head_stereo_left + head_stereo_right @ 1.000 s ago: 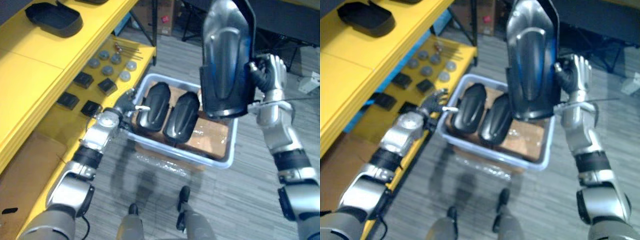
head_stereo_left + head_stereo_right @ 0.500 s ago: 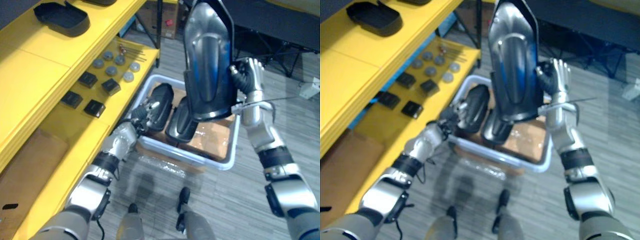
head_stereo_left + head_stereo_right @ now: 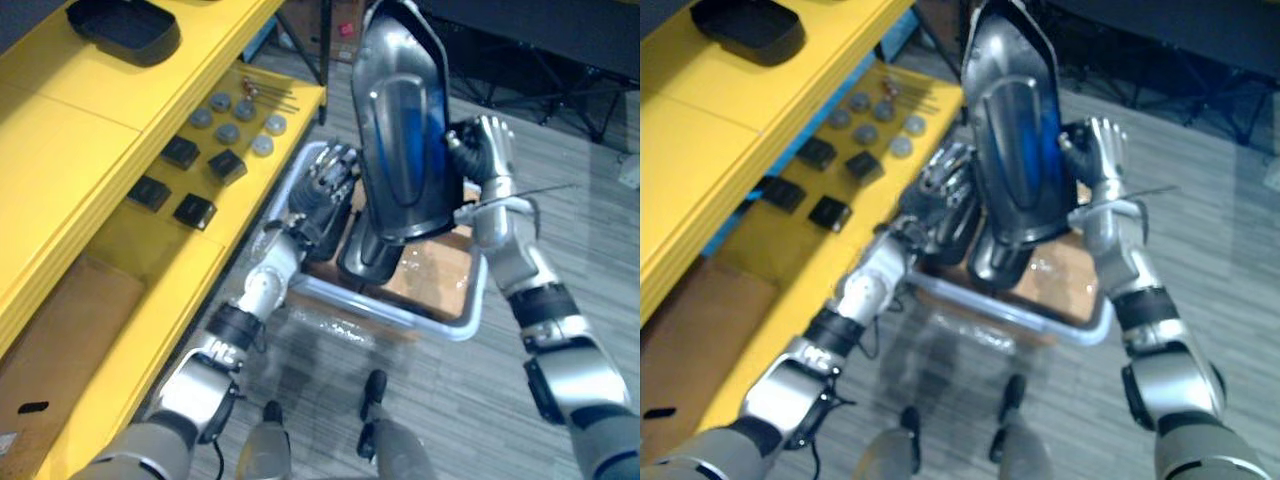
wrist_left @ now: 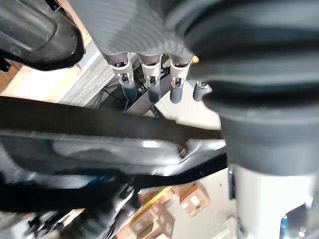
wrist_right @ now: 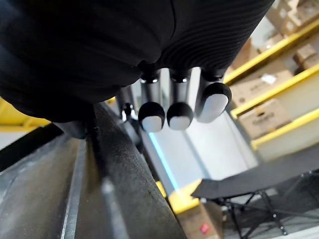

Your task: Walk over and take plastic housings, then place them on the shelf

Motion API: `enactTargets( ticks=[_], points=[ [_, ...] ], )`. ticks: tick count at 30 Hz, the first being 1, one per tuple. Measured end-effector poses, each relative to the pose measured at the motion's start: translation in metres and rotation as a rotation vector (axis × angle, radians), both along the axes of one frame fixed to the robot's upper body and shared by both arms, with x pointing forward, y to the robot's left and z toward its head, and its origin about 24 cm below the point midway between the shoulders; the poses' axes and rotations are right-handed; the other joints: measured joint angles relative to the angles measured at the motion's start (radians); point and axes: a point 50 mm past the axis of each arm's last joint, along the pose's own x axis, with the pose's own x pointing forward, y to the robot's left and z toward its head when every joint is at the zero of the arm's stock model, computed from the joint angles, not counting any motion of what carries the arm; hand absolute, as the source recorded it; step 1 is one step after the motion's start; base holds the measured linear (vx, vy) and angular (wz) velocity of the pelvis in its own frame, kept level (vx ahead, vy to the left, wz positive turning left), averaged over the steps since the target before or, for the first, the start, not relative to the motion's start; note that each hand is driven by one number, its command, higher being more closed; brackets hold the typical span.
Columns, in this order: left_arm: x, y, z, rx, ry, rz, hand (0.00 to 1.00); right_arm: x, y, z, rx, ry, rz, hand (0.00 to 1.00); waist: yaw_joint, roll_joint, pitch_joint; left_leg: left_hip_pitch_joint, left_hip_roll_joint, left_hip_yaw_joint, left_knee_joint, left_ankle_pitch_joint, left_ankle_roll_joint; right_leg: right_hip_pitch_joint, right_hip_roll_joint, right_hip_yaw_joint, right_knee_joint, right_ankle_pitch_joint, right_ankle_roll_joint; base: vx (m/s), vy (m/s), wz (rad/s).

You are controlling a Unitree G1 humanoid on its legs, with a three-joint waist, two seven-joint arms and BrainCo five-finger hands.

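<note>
A large black plastic housing (image 3: pixel 400 130) stands upright in the air above the bin, my right hand (image 3: pixel 482 160) shut on its right edge. Its rim (image 5: pixel 75 199) runs under that hand's fingers (image 5: pixel 172 112). My left hand (image 3: pixel 325 185) is raised beside the housing's lower left edge, open, with straight fingers (image 4: pixel 149 79) just off its dark rim (image 4: pixel 99 149). Two more housings (image 3: pixel 365 255) lie in the grey-blue bin (image 3: pixel 440 325), partly hidden behind the held one and my left hand. Another black housing (image 3: pixel 125 25) rests on the yellow upper shelf (image 3: pixel 70 130) at far left.
The lower yellow shelf (image 3: pixel 150 270) carries small black blocks (image 3: pixel 195 210), grey discs (image 3: pixel 235 132) and thin rods. The bin has cardboard inside and sits on the grey floor, close against the shelf. Dark stands and tables are behind the bin at upper right.
My left hand has risen from the bin's rim to beside the held housing. The right hand has carried the housing a little to the left. The view has shifted too.
</note>
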Motion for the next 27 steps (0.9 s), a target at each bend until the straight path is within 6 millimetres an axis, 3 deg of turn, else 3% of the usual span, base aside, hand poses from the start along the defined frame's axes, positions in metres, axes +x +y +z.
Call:
enactTargets(
  ticks=[5,10,20,27],
  points=[
    [-0.002,-0.009,-0.003,0.100,-0.008,0.054,0.00,0.001,0.000,0.004,0.005,-0.020,-0.006,1.00,0.000,0.000,0.001,0.000,0.000,-0.001,0.001,0.000,0.000,0.000,0.000,0.000,0.000,0.000,0.000,0.00,0.000,0.00],
    [-0.002,-0.015,-0.004,0.143,0.018,0.104,0.00,0.004,0.009,0.024,0.011,-0.075,0.017,1.00,0.001,-0.002,0.038,-0.001,0.000,-0.003,0.002,0.001,0.000,-0.001,0.000,-0.001,0.000,0.001,0.000,0.00,0.000,0.00],
    [-0.002,-0.019,-0.023,0.207,0.055,0.109,0.00,0.006,0.023,0.015,-0.015,-0.051,0.073,1.00,0.026,-0.002,0.038,0.000,-0.006,-0.006,0.001,0.002,-0.001,-0.001,-0.005,-0.003,0.000,0.001,0.000,0.01,0.001,0.00],
    [-0.003,-0.015,-0.034,0.206,0.080,0.124,0.00,0.006,0.044,0.005,-0.078,-0.016,0.161,1.00,0.026,-0.002,0.038,-0.001,-0.007,-0.006,0.001,0.003,0.000,-0.001,-0.006,-0.002,0.000,0.001,0.000,0.00,0.000,0.00]
  ],
)
